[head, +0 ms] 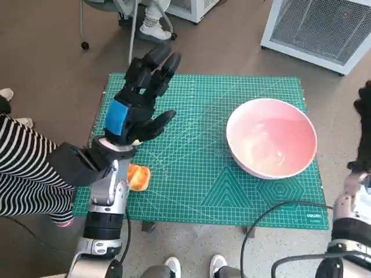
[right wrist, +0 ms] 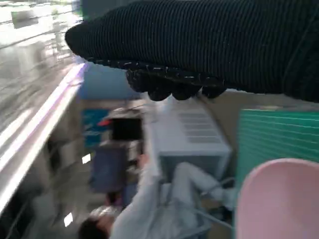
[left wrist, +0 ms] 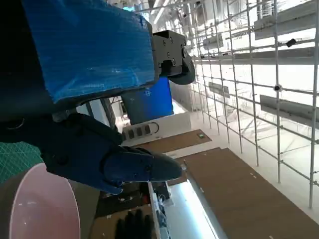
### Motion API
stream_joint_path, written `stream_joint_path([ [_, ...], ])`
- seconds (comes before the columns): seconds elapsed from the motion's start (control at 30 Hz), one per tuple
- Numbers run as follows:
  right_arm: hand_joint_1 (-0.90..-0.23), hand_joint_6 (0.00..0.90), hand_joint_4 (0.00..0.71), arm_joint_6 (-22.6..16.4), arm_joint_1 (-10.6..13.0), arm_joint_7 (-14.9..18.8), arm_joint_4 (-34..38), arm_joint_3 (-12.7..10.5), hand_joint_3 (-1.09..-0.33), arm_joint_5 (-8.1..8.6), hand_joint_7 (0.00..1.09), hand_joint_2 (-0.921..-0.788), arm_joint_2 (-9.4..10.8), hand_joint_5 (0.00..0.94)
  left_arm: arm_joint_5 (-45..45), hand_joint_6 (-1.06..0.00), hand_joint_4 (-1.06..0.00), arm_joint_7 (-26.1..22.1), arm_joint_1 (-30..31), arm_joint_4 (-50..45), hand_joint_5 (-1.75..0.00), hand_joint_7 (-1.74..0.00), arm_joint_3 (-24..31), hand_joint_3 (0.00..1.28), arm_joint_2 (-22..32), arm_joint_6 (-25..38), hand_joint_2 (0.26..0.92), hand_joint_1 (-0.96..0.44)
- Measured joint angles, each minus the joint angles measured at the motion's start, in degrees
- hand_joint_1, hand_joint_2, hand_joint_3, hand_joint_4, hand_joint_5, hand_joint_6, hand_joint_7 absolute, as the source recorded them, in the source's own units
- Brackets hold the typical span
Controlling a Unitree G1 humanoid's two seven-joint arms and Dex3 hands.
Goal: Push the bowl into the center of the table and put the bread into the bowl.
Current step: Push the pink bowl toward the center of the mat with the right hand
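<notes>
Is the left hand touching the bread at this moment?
Apart. In the head view the left hand is raised with fingers spread, well away from the bread, which lies on the mat beside the forearm.

Bread [head: 139, 176] partly hidden behind left forearm; only an orange piece shows. Right hand [head: 364, 130] cut off by head view's edge, finger pose unclear. Bowl [left wrist: 42, 204] cropped in both wrist views, only part of rim seen. Person [right wrist: 149, 199] in right wrist view blurred, no detail readable.

1 bowl [head: 271, 138], 1 bread [head: 139, 177]
</notes>
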Motion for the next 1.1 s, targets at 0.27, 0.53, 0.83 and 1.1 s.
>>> stream_joint_path([
  [0.27,-0.591,0.019,0.079,3.2,-0.8,-3.0,6.3,1.0,-0.915,-0.41,0.39,-0.921,1.4,0.017,0.0,0.00,-0.18,-0.1,0.0,-0.1,-0.01,-0.59,0.1,0.27,0.3,0.0,0.921,-0.62],
  [0.53,-0.600,0.027,0.085,5.9,-1.3,-2.9,8.4,1.7,-0.917,-0.32,0.37,-0.921,4.4,0.013,0.0,0.00,-0.18,-0.2,0.0,-0.1,-0.01,-0.58,0.2,0.26,1.1,0.0,0.921,-0.63],
  [0.83,-0.625,0.050,0.108,7.8,-3.2,-0.2,9.3,1.5,-0.881,0.00,0.35,-0.921,7.9,0.015,-0.1,0.00,-0.19,-0.2,1.1,-0.3,-0.01,-0.59,0.9,0.25,1.8,-0.1,0.921,-0.64],
  [1.1,-0.638,0.067,0.115,8.5,-5.3,1.7,9.4,1.4,-0.869,0.15,0.34,-0.921,10.8,0.014,-0.1,-0.01,-0.19,-0.3,2.2,-0.5,-0.01,-0.57,1.3,0.24,2.7,-0.1,0.921,-0.63],
])
